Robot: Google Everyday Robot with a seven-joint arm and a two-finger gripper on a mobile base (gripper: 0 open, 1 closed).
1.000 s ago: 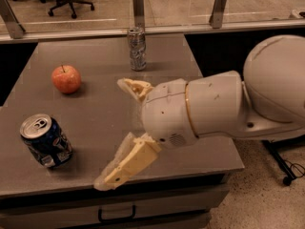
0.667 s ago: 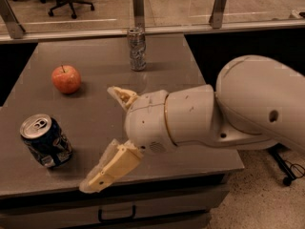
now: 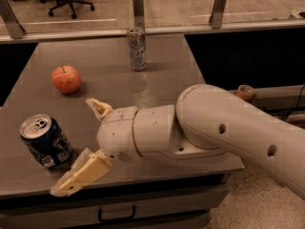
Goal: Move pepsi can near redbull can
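Camera view shows the gripper (image 3: 74,147) at lower left, fingers spread wide and empty, just right of the pepsi can (image 3: 45,140). Redbull can (image 3: 137,49) stands at upper centre, well apart from it.

- Glowing dim and warm from above, tinting the table (image 3: 157,80) brownish-grey.
- Casting soft shadows beside the apple (image 3: 66,78) and the redbull can (image 3: 137,49).
- Darkening the near left under the gripper (image 3: 74,146), spread wide beside the pepsi can (image 3: 45,140).
- Glinting faintly on both can tops.

Two cans (image 3: 45,141) (image 3: 137,48), one apple (image 3: 66,79), one gripper (image 3: 76,147) over table (image 3: 190,66).
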